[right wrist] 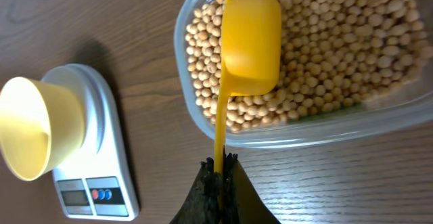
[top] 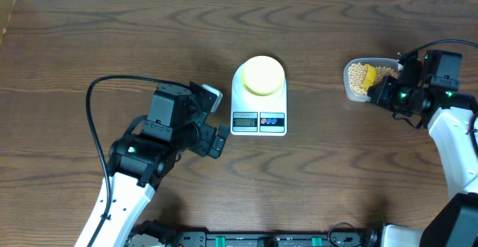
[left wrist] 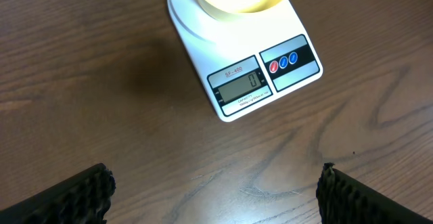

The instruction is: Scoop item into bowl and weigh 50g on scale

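The right gripper (right wrist: 220,168) pinches the yellow scoop (right wrist: 250,41) by its handle, cup on the soybeans (right wrist: 338,55) in the tub (right wrist: 304,139) by the table's (top: 112,38) right edge. The left gripper (left wrist: 216,193) gapes wide, empty, near the scale (top: 258,120) carrying the bowl (top: 263,75).

The black-and-white left arm (top: 142,157) is hovering, jaws apart (spread wide); the right arm (top: 452,131) is pinching a yellow plastic scoop (right wrist: 250,45) between closed jaws.

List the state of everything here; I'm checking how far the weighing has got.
scale: on, display reads 0
bowl: empty, on the scale
tub: open, no lid
beans: in the tub
scoop: resting among the beans, handle gripped
left gripper: open, empty
right gripper: shut on the scoop's handle
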Tool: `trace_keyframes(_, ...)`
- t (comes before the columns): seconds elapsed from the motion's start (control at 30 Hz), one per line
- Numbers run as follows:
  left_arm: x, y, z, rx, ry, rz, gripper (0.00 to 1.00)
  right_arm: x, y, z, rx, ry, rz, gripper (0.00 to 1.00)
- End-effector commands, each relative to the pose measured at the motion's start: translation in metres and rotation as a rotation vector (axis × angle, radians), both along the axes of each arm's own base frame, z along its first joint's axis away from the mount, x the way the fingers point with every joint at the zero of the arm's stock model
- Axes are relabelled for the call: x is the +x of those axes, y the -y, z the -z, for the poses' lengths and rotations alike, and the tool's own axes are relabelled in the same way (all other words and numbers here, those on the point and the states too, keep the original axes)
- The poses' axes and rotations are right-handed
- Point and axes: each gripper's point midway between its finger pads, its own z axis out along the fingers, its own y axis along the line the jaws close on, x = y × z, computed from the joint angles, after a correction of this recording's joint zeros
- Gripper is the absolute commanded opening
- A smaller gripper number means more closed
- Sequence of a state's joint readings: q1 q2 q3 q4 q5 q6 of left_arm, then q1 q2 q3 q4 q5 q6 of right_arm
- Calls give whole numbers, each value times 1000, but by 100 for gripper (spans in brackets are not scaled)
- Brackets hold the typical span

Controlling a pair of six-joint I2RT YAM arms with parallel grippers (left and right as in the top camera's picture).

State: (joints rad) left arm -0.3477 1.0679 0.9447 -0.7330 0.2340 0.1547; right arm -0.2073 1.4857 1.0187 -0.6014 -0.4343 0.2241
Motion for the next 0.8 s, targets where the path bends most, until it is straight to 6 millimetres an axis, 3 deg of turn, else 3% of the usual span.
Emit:
trace_keyframes(0.0,0,0,0,-5,-2,3,98,-3,-15,-5,131,9,-36,1)
trace_keyframes(0.6,0,0,0,-5,-2,3,98,-10,41,-11,250,-3,171,1)
trace_keyframes(0.77,0,0,0,-5,-3,3,98,-12,46,-18,322,18,178,1)
